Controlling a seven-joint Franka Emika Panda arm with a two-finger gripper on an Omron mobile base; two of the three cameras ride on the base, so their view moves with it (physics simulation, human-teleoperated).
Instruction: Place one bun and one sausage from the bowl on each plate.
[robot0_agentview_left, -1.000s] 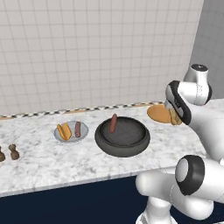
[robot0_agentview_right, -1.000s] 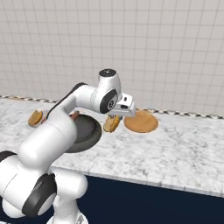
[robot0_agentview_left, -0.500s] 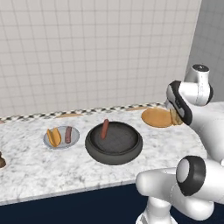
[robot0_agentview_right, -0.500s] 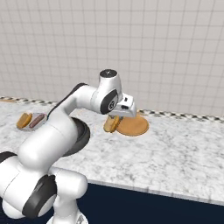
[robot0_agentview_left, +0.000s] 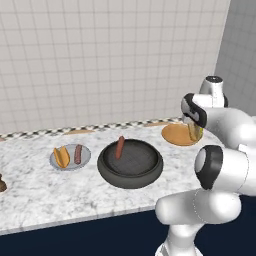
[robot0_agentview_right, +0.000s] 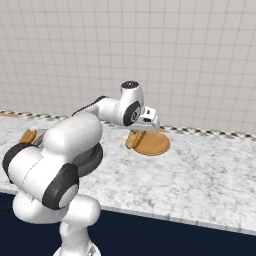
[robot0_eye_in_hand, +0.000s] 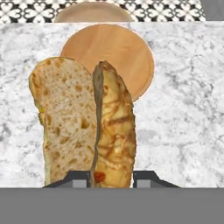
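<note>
marble counter (robot0_agentview_left: 45, 192), tiled wall (robot0_agentview_left: 100, 55)

arm: reaching forward over counter | claw (robot0_eye_in_hand: 112, 177): pointing down, clamped on bun (robot0_eye_in_hand: 85, 122)

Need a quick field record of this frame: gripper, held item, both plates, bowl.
gripper: shut on a bun, near the orange-brown plate
bun: hangs split side showing, above the near edge of the plate, not yet set down
orange-brown plate: bare
light grey plate: holds one bun and one sausage, side by side
bowl: one sausage left, leaning on the far rim
remaining: place held bun, then the last sausage
</note>
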